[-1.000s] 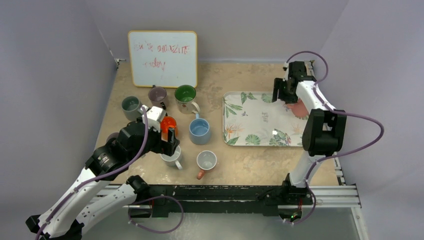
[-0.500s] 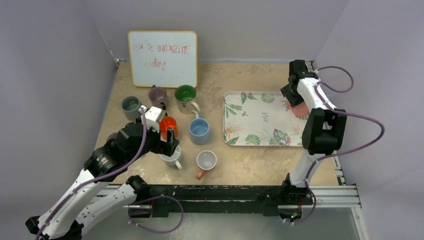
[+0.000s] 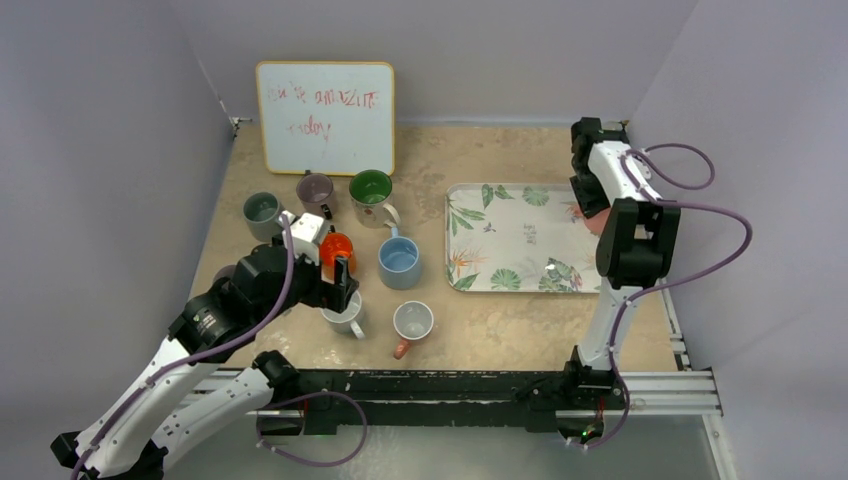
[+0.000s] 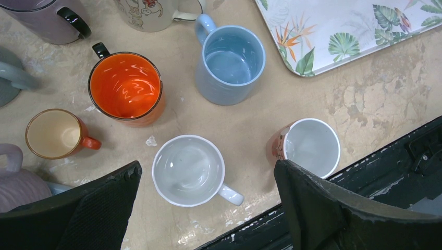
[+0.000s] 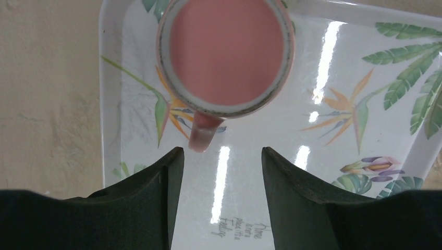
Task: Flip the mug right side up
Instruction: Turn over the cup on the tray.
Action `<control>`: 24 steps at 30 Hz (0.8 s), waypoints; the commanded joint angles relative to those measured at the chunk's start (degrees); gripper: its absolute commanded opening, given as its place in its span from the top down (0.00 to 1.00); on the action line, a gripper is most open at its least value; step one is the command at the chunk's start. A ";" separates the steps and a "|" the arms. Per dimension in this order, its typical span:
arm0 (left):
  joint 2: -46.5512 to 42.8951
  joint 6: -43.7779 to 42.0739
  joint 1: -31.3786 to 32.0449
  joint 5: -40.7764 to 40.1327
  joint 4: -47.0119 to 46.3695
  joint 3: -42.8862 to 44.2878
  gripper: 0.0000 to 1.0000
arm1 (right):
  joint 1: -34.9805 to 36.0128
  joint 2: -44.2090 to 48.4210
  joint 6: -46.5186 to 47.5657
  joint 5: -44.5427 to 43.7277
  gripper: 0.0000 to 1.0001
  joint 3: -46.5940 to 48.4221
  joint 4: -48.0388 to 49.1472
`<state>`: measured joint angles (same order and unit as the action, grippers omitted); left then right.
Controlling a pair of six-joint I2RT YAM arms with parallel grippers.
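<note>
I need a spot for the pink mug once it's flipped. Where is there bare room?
Most of the tray left of the pink mug is bare. The table between whiteboard and tray is free too. The table's left side is crowded with mugs.

Pale lavender walls (image 3: 100, 120) enclosed a beige, mottled tabletop (image 3: 470, 150) on three sides; a black rail (image 3: 450, 385) ran along its near edge.
</note>
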<state>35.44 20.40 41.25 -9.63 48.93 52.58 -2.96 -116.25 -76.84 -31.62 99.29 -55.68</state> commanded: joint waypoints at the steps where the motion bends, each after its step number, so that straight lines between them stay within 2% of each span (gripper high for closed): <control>1: 0.46 -0.10 -0.19 -0.39 -1.29 -0.41 0.02 | -0.60 1.32 -6.11 -6.20 0.41 1.50 -4.28; 16: 0.81 -0.10 -0.21 -0.48 -1.21 -0.49 0.02 | -2.28 -2.75 -5.11 -6.09 0.43 4.87 -3.68; 21: 1.07 -0.10 -0.21 -0.41 -1.42 -0.60 0.02 | -2.55 -2.56 -5.26 -6.48 0.48 4.19 -3.39; 24: 1.90 -0.27 -0.21 -0.18 -1.39 -0.42 0.02 | -2.58 -2.14 -4.72 -6.03 0.55 3.02 -2.58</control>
<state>36.29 20.40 41.25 -9.65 48.93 52.58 -5.17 -119.59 -80.14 -35.16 102.32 -57.10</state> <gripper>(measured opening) 0.980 0.490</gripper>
